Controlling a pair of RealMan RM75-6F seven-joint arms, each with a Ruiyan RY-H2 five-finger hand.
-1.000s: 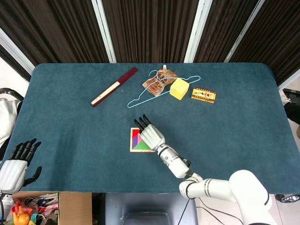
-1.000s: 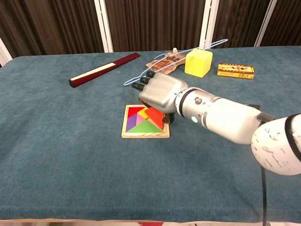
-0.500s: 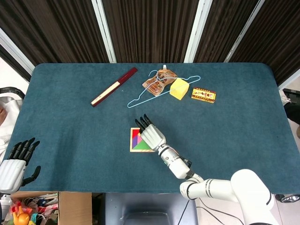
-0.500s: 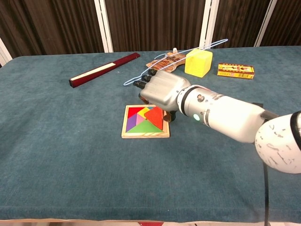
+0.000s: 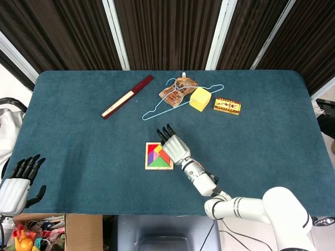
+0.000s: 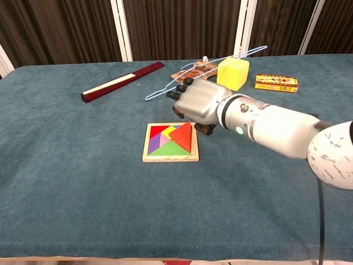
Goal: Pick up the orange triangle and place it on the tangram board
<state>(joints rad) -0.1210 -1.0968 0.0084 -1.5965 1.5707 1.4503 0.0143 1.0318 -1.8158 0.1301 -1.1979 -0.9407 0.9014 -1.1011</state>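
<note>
The wooden tangram board (image 6: pixel 170 158) (image 5: pixel 147 157) lies at mid-table with coloured pieces in it. The orange triangle (image 6: pixel 182 136) (image 5: pixel 164 156) rests on the board's right half. My right hand (image 6: pixel 201 105) (image 5: pixel 175 145) hovers at the board's far right corner with nothing in it, fingers stretched toward the far side. Its thumb sits close to the triangle's far tip; whether they touch I cannot tell. My left hand (image 5: pixel 18 183) hangs off the table's near left corner, fingers apart and empty. It shows in the head view only.
At the back stand a yellow block (image 6: pixel 232 73), a blue wire hanger (image 6: pixel 220 62), a brown snack packet (image 6: pixel 193 72) and an orange box (image 6: pixel 276 83). A dark red ruler case (image 6: pixel 121 81) lies at back left.
My right hand has lifted off the board and drawn back to the right and away. The orange triangle, earlier under the hand, now lies uncovered on the board.
</note>
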